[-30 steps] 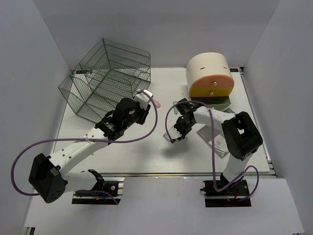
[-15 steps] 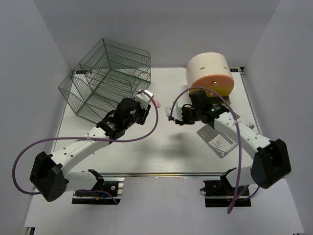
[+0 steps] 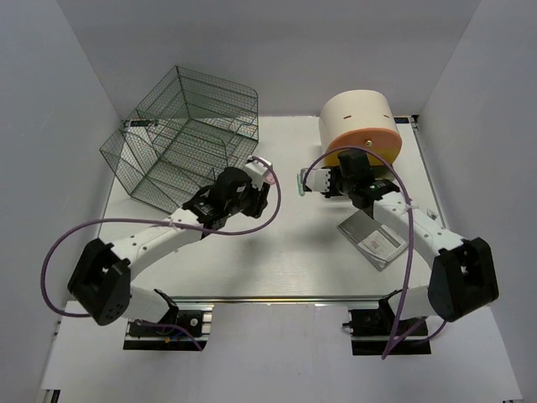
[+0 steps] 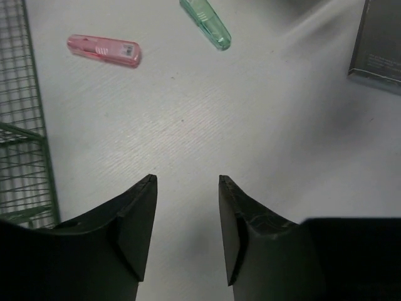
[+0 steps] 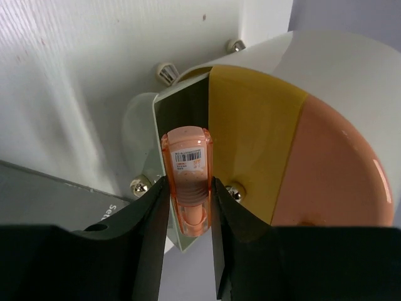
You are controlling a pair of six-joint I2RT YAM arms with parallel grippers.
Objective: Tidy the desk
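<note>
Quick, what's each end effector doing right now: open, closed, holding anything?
Left end effector: open, holding nothing.
Right end effector: closed on a small orange barcode-labelled item.

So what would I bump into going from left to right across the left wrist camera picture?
wire cage → pink pen-like stick → green pen-like stick → grey box

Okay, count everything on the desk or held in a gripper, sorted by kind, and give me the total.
Sticks: 3 (pink stick, green stick, orange stick held in the right gripper)
Wire cage: 1
Drawer box: 1
Grey pack: 1
Total: 6
</note>
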